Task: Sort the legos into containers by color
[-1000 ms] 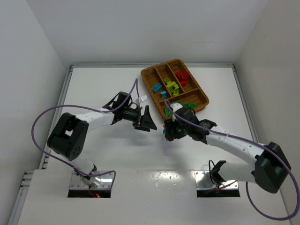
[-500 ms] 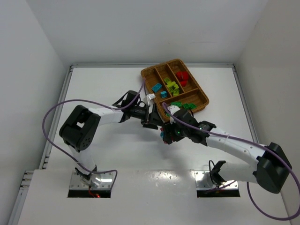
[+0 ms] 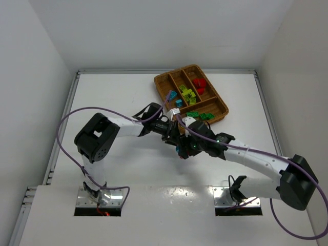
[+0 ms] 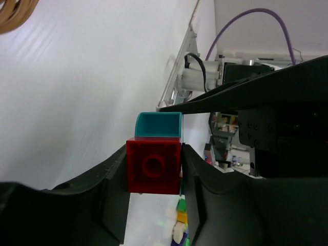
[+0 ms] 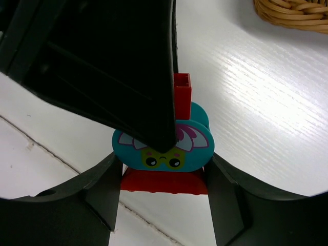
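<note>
Clump [image 5: 164, 151]: cyan rounded piece with a cartoon face, stuck to red bricks. Left gripper [image 4: 154, 166] and right gripper [image 5: 163, 179] both pinch it, over the surface [image 3: 113, 92] near the tray [image 3: 174, 72].

Left tool [image 5: 151, 110] partly hides the lego clump [image 5: 163, 154].

Under my left claw [image 3: 176, 142] lies a white table [image 3: 113, 97], glossy, with soft reflections of light. Plain white walls [image 3: 154, 31] stand beyond it and at both sides.
</note>
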Tool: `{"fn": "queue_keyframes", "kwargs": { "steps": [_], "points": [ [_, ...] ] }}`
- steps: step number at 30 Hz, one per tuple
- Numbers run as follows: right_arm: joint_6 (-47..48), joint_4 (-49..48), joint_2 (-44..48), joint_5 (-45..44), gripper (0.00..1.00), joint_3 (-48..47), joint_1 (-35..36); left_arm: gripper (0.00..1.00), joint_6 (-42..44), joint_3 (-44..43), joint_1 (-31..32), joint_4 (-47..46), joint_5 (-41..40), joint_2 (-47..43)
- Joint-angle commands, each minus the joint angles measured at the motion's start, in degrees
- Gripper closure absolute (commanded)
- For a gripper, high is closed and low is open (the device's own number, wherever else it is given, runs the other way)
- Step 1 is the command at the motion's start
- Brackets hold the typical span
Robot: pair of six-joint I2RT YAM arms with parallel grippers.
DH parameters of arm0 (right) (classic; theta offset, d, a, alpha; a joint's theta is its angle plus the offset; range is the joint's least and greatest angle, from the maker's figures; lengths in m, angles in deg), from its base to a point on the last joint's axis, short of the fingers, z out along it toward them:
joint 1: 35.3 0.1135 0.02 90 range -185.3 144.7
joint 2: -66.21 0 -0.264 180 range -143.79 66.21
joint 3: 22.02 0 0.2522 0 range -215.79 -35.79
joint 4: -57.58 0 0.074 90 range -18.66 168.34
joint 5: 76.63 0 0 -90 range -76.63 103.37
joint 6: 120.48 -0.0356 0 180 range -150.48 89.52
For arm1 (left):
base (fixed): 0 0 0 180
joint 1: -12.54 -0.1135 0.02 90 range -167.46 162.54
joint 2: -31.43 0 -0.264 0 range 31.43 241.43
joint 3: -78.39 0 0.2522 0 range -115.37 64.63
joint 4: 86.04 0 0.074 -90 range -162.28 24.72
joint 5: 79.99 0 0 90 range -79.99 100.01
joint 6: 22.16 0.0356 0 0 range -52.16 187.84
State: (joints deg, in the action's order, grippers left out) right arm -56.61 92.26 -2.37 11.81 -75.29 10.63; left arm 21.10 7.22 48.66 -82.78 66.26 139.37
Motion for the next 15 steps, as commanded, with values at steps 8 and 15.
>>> {"fn": "queue_keyframes", "kwargs": {
  "steps": [8,15],
  "points": [
    [-6.73,2.26,4.67,-8.8,0.2,-6.54,-0.84,1.0,6.48,-2.89,-4.37,5.75,0.7,-2.54],
    [-8.5,0.1,9.59,-4.17,0.19,-10.85,-0.84,1.0,8.33,-1.05,-14.13,7.08,4.13,-8.09]
  ]
}}
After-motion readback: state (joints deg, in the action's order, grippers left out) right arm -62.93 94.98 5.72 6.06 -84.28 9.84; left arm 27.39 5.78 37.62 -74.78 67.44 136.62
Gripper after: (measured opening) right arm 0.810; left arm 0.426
